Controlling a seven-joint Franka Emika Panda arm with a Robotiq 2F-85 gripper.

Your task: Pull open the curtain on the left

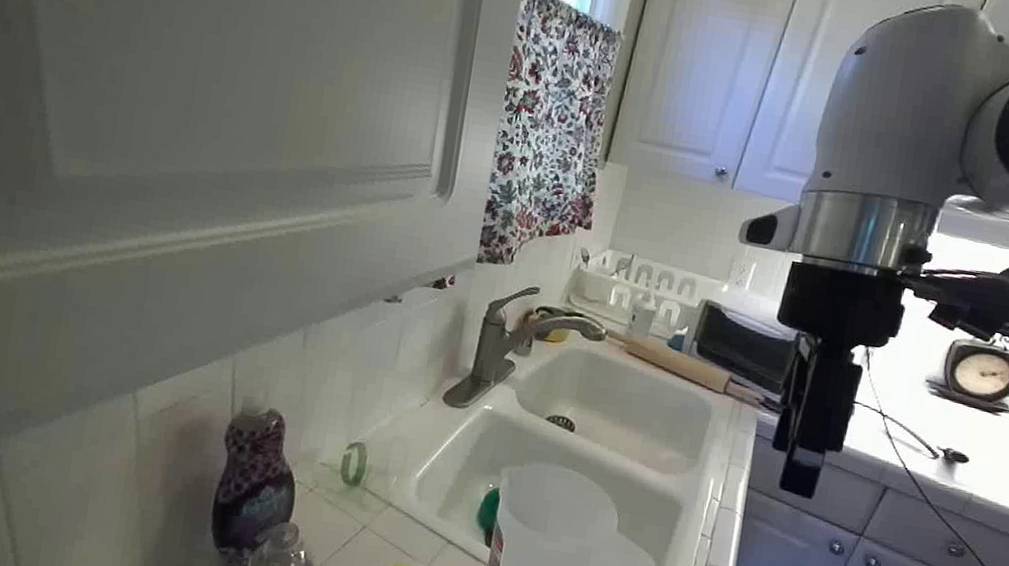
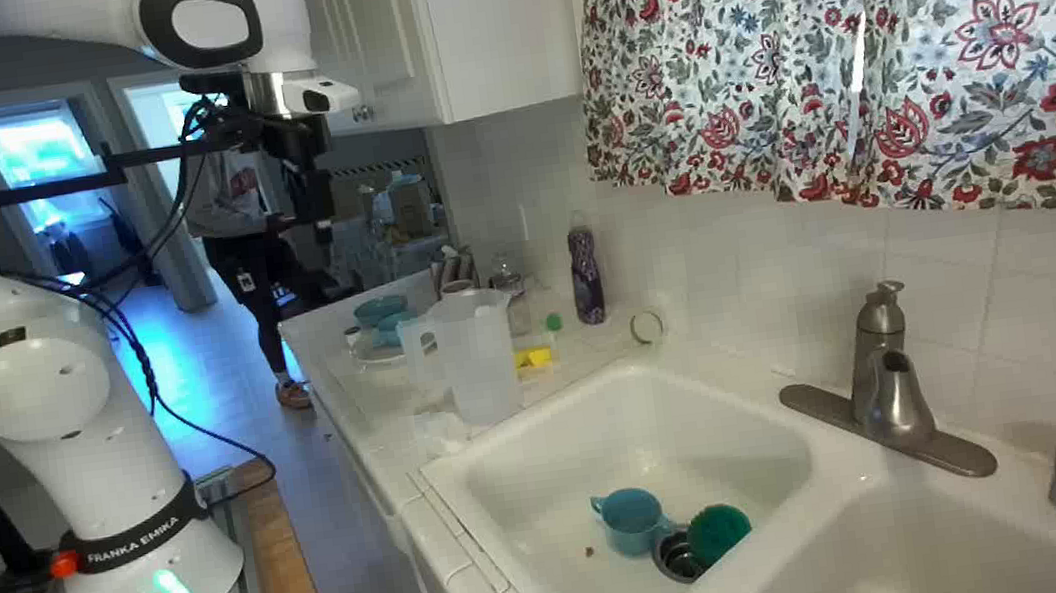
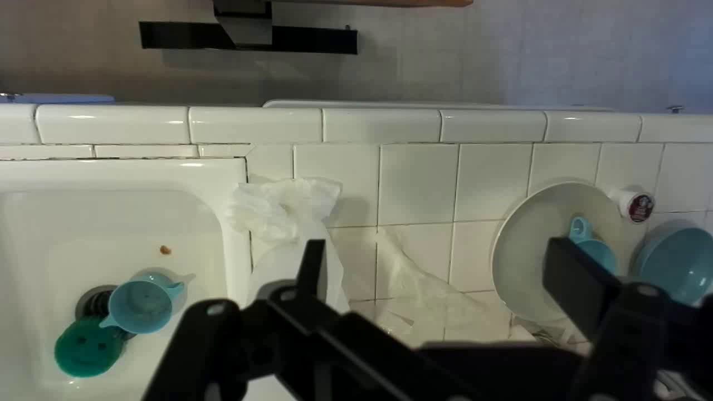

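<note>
Only wrist cam shows end effector [image 3: 437,259] spread; both ext. views, curtain [image 2: 720,56].

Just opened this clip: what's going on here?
A robot arm stands by a kitchen sink, apparently meant to pull open the flowered curtain that hangs above the faucet. Its gripper points down, open and holding nothing, away from the curtain. The curtain looks mostly closed, so the pull seems not to have been done. A blue cup and a green scrubber lie in the sink, and in an exterior view a person stands in the background.
</note>
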